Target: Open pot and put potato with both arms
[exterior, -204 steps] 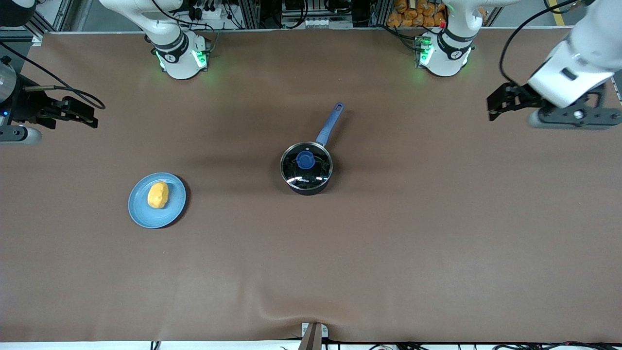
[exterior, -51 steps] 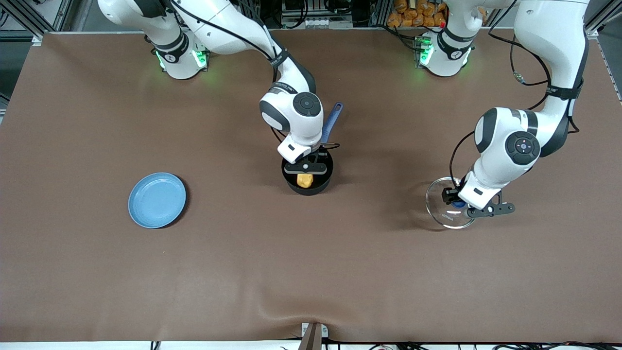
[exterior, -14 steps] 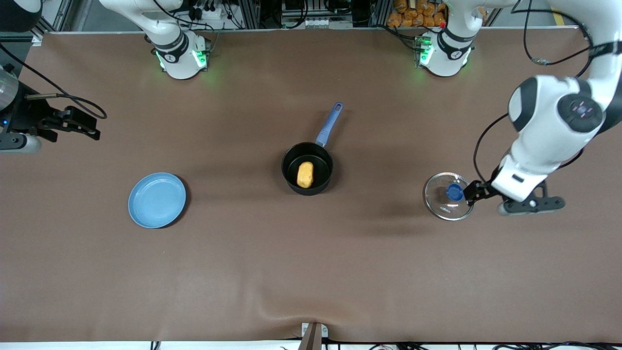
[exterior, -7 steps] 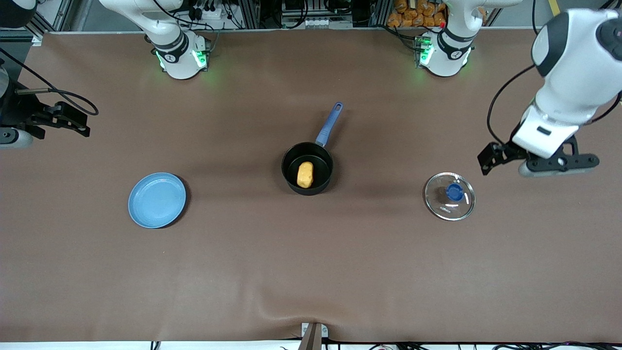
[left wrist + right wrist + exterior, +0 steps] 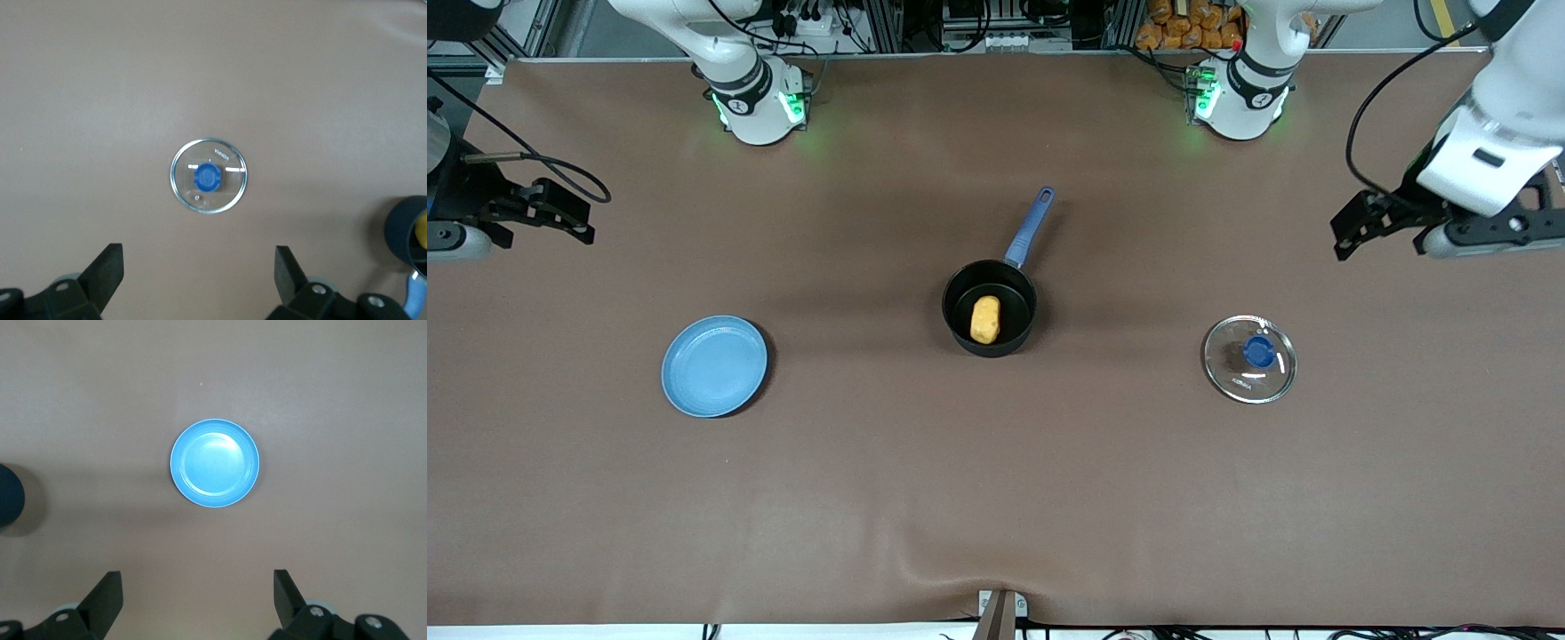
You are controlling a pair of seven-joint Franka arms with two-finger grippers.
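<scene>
The black pot (image 5: 958, 308) stands uncovered mid-table, its blue handle (image 5: 1030, 226) pointing toward the arms' bases. The yellow-orange potato (image 5: 985, 319) lies inside it. The glass lid (image 5: 1249, 359) with its blue knob (image 5: 1258, 352) lies flat on the table toward the left arm's end. My left gripper (image 5: 1352, 233) hangs open and empty, raised above the table near that end; its wrist view looks down on the lid (image 5: 209, 176) and the pot's edge (image 5: 402, 230). At the right arm's end my right gripper (image 5: 562, 213) waits open and empty, high over the table's edge.
A flat blue plate (image 5: 714, 365) with nothing on it sits toward the right arm's end, nearer the front camera than the pot; it shows in the right wrist view as the plate (image 5: 214, 463). Brown cloth (image 5: 996, 498) covers the table.
My left arm has risen away from the lid and drawn back toward its end of the table, leaving the lid lying where it was. The right gripper has shifted only slightly.
</scene>
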